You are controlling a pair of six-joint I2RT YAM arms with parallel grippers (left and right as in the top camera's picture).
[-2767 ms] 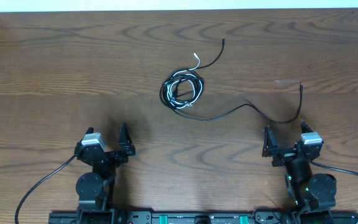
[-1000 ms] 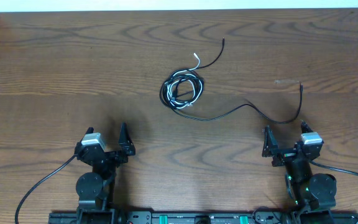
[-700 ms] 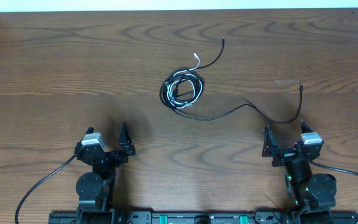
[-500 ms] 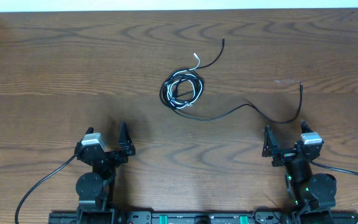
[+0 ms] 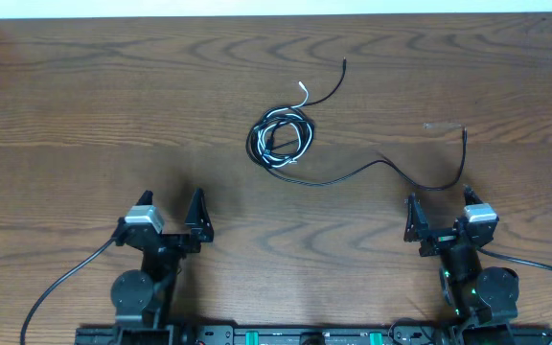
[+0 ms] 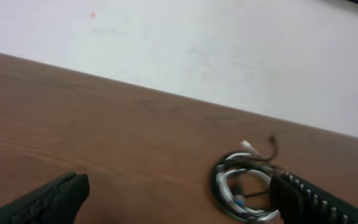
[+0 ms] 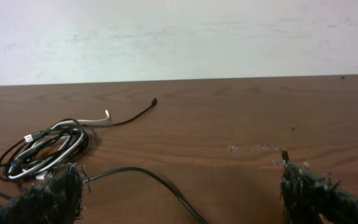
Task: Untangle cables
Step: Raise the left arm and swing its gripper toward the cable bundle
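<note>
Nothing is untangled yet: the cables (image 5: 281,140) lie in a knotted coil mid-counter (image 5: 103,96), one black strand trailing toward my right, while my left hand (image 5: 172,209) and right hand (image 5: 439,217) sit wide open, well short of them, holding nothing.

A dark brown wood-grain table (image 5: 113,115) runs back to a plain white wall (image 7: 179,37). A faint pale scuff (image 5: 439,126) marks the tabletop's right side.
</note>
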